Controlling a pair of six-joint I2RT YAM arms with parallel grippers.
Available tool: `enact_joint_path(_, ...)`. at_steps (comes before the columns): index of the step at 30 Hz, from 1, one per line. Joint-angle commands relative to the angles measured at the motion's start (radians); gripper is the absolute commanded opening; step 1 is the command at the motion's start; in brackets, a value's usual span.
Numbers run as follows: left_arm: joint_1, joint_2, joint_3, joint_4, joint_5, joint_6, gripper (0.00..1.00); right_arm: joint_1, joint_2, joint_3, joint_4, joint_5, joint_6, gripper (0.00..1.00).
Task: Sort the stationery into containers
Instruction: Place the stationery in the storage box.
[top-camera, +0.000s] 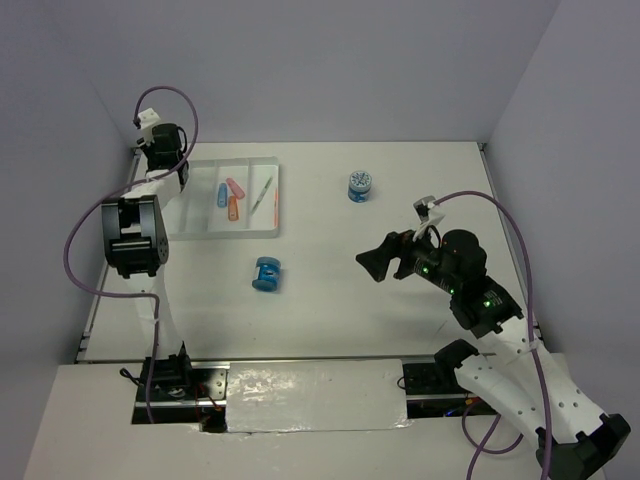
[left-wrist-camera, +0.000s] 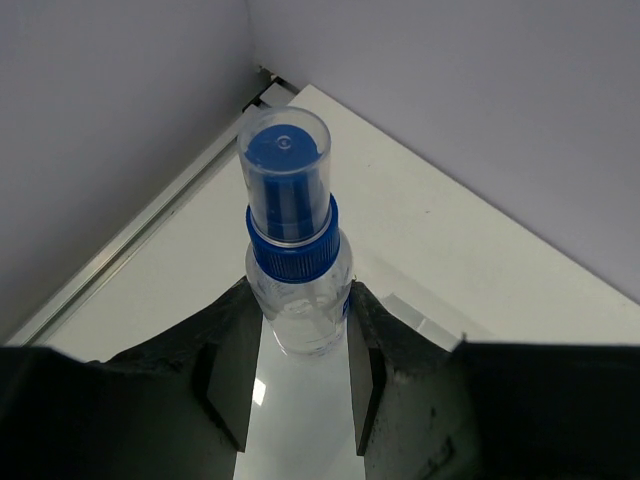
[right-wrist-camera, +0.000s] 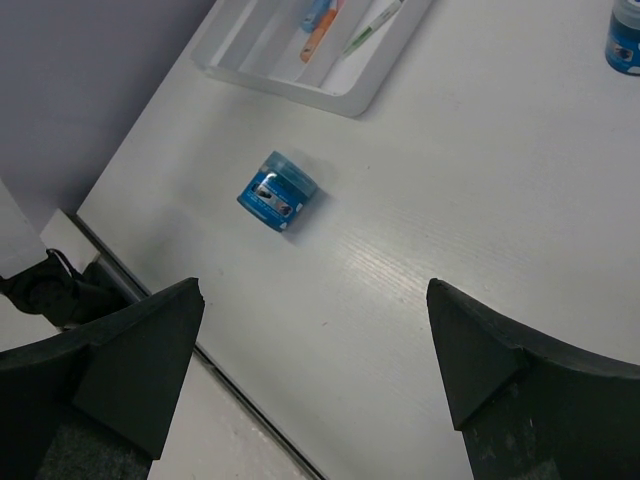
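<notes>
My left gripper (left-wrist-camera: 300, 305) is shut on a small clear bottle (left-wrist-camera: 290, 215) with a blue cap under a clear cover, held upright over the table's far left corner. From above, that gripper (top-camera: 163, 152) hangs by the far left end of the white tray (top-camera: 205, 228); the bottle is hidden there. In the tray lie a blue piece (top-camera: 222, 195), a pink piece (top-camera: 236, 187), an orange piece (top-camera: 233, 208), a grey-green pen (top-camera: 263, 192) and an orange pen (top-camera: 276, 205). One blue jar (top-camera: 267, 274) lies mid-table. My right gripper (top-camera: 385, 262) stands open above the table, right of that jar (right-wrist-camera: 279, 192).
A second blue jar (top-camera: 360, 186) stands at the back, right of the tray, and shows at the right wrist view's top edge (right-wrist-camera: 625, 35). The tray's near corner (right-wrist-camera: 350, 100) is ahead of the right gripper (right-wrist-camera: 315, 290). Grey walls close the table's far and side edges.
</notes>
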Motion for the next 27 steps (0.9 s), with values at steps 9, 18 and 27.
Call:
enact_joint_path(9, 0.011, 0.068, 0.038, 0.104, -0.020, 0.062, 0.25, -0.003, 0.022, 0.019, 0.043, -0.072, -0.038, 1.00)
enact_joint_path(18, 0.020, 0.119, 0.006, 0.155, 0.031, 0.060, 0.26, -0.003, 0.055, 0.023, 0.049, -0.068, -0.048, 1.00)
enact_joint_path(27, 0.020, 0.118, -0.026, 0.174, 0.048, 0.060, 0.37, -0.003, 0.069, 0.023, 0.055, -0.062, -0.049, 1.00)
